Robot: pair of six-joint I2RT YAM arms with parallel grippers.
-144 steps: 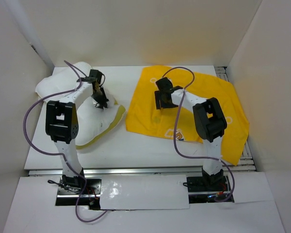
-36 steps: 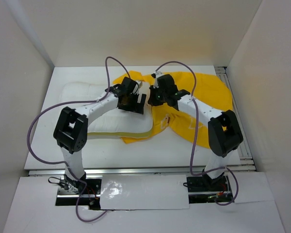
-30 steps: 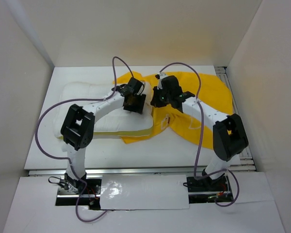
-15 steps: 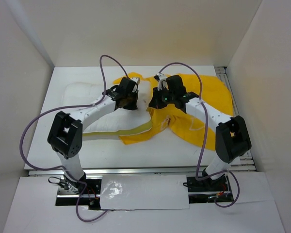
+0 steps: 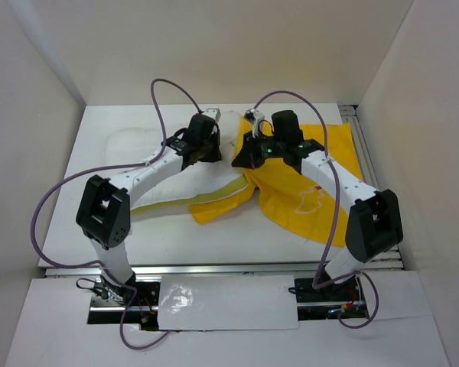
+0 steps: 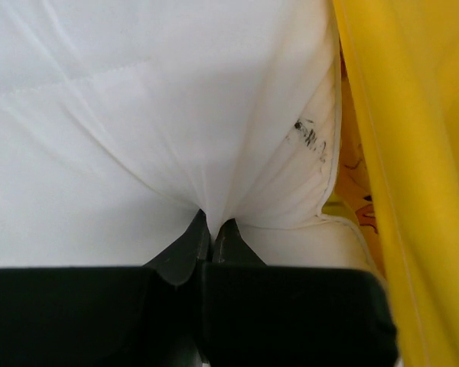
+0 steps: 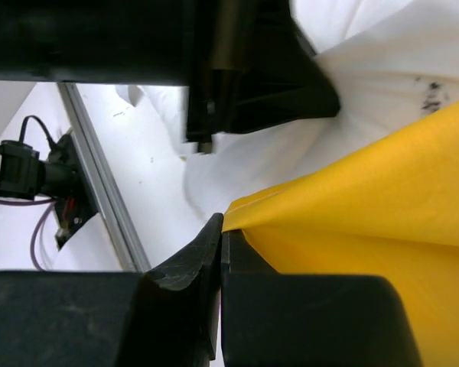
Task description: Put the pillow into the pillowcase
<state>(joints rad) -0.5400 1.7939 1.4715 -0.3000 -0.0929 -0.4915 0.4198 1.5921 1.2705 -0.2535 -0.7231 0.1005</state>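
Note:
The white pillow (image 5: 130, 157) lies on the left half of the table, its pale yellow seam toward the front. My left gripper (image 5: 212, 155) is shut on a pinch of the pillow's fabric (image 6: 138, 115) near its right corner, and folds fan out from the closed tips (image 6: 212, 223). The yellow pillowcase (image 5: 310, 191) spreads to the right, partly over the pillow's right end. My right gripper (image 5: 241, 160) is shut on the pillowcase's hemmed edge (image 7: 367, 206), holding it raised just beside the left gripper (image 7: 245, 69). Pillow (image 7: 382, 76) shows behind that edge.
White walls close in the table on the left, back and right. A metal rail (image 5: 222, 267) runs along the near edge, and slats (image 5: 350, 115) line the right side. Purple cables (image 5: 168, 88) arc above both arms. The arm bases (image 5: 118, 294) stand at the front.
My left gripper went from open to shut on the pillow's corner. Both grippers moved up, and the right one has drawn the pillowcase edge up.

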